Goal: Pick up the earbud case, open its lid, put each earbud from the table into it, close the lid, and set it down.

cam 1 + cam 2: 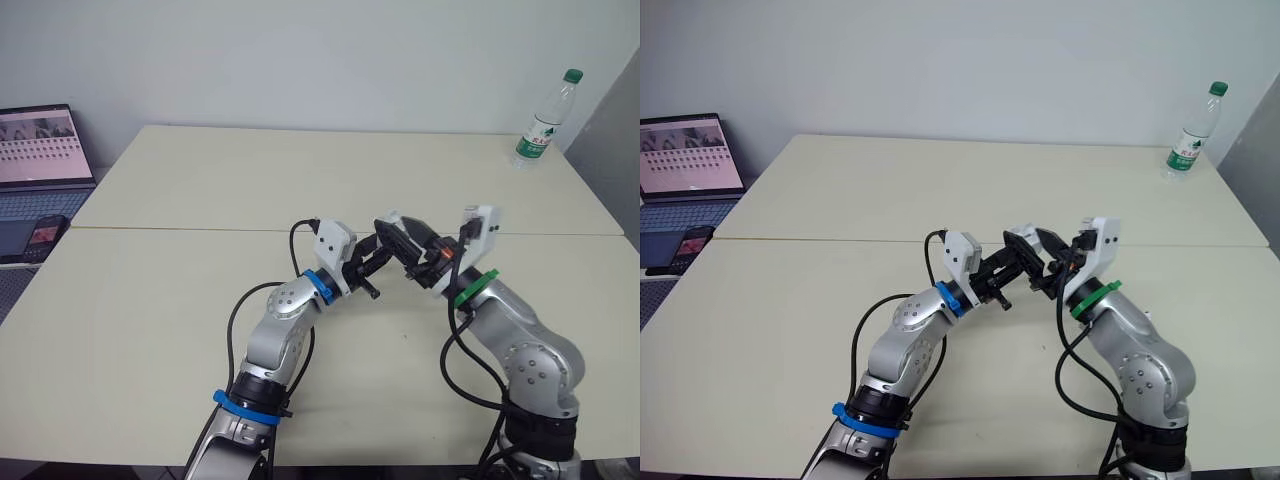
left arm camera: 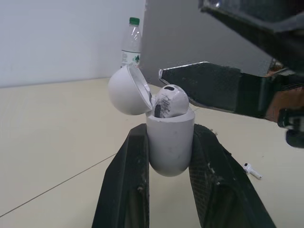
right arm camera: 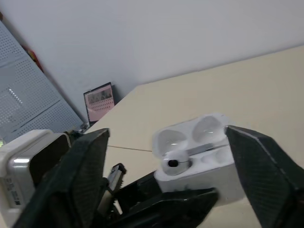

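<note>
My left gripper (image 2: 169,134) is shut on the white earbud case (image 2: 169,145) and holds it upright above the table. The case's lid (image 2: 124,91) is swung open. One white earbud (image 2: 168,100) rests in the top of the case, its head sticking out. My right gripper (image 3: 166,134) stands open just over the case, with one finger (image 2: 209,88) close beside that earbud and nothing held. A second earbud (image 2: 252,170) lies on the table beyond the case. In the left eye view both grippers (image 1: 385,250) meet at mid-table.
A plastic water bottle (image 1: 545,120) stands at the far right corner of the table (image 1: 200,300). An open laptop (image 1: 40,160) and a phone (image 1: 45,232) lie on a side surface at the left.
</note>
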Controlling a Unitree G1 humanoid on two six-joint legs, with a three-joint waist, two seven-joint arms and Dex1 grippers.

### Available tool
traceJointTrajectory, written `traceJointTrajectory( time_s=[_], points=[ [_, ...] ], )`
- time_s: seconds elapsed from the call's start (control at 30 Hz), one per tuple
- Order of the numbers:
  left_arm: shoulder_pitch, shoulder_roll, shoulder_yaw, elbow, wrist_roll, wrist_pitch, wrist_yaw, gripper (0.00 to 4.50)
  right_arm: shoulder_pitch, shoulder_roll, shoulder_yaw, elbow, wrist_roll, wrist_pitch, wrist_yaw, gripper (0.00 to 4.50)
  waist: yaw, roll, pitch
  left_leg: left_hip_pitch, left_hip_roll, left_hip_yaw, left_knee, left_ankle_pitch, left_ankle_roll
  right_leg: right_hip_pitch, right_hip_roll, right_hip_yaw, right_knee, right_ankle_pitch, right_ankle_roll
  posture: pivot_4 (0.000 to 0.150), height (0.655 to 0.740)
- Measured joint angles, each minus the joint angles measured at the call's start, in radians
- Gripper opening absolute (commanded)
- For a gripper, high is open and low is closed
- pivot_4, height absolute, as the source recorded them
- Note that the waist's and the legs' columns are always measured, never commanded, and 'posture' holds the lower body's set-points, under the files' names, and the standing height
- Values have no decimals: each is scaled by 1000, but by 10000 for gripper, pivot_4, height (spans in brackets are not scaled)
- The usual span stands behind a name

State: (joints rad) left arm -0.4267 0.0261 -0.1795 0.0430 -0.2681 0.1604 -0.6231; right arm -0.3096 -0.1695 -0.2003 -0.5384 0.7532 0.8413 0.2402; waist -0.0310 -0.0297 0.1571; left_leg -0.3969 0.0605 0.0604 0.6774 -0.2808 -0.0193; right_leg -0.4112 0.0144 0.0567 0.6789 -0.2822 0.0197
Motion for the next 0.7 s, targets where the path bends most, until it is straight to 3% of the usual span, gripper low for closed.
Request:
traceJointTrajectory(
  time_s=[0.17, 0.33, 0.5, 0.7],
  points=[
    [0, 31, 14, 0, -1, 4, -4, 7391, -33, -231, -73, 72, 7, 39, 40, 44604, 0, 0, 0, 0, 0, 0, 0, 0, 0, 0, 0, 0, 0, 0, 0, 1500, 7362],
    [6, 77, 43, 1, -3, 4, -20, 7391, 19, -477, -95, 195, -92, 58, 93, 44604, 2, 0, 0, 0, 0, 0, -1, 0, 0, 0, 0, 0, -1, 0, 0, 1500, 7362],
    [32, 104, 59, 1, -3, 3, -26, 7391, 115, -525, -102, 231, -156, 113, 59, 44604, 1, 0, 0, 0, 0, 0, -1, 0, 0, 0, 0, 1, -1, 0, 0, 1500, 7362],
    [60, 104, 59, -7, -3, 4, -24, 7391, 239, -441, -144, 131, -182, 185, -44, 44604, 1, 1, 0, 0, 1, 0, -1, 0, 0, 0, 0, 1, 0, -3, 5, 1500, 7362]
  ],
)
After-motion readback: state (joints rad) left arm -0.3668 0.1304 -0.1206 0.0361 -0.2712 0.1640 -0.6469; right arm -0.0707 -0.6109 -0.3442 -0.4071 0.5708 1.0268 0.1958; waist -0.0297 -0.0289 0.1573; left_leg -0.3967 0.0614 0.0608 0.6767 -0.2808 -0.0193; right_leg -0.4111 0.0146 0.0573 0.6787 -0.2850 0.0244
